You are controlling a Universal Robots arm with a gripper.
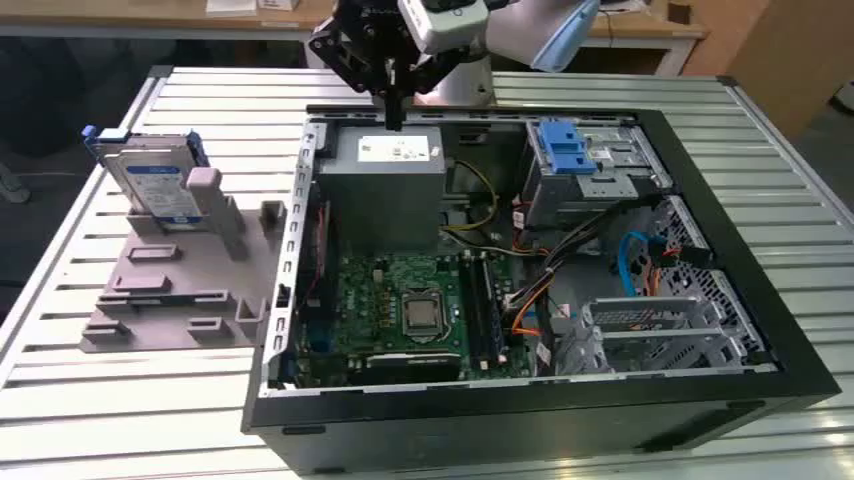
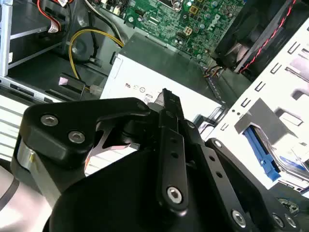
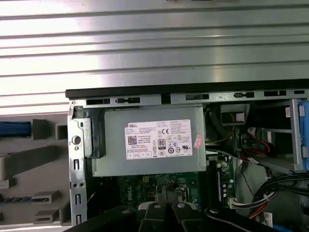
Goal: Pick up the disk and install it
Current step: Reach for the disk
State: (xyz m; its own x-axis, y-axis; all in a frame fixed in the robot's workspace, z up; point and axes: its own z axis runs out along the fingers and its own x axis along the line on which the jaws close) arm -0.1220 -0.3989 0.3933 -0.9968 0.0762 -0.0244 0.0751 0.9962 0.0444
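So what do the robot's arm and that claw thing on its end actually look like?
The arm is a smooth, pale silver-grey tube with a light blue cap at one joint. Its gripper is matte black, built of flat bars hinged together and dotted with round silver screw heads, and it narrows to slim straight fingers.

Slatted metal table [image 1: 120, 400] carries open black computer case [image 1: 534, 418], grey fixture plate [image 1: 160, 300] just beside.
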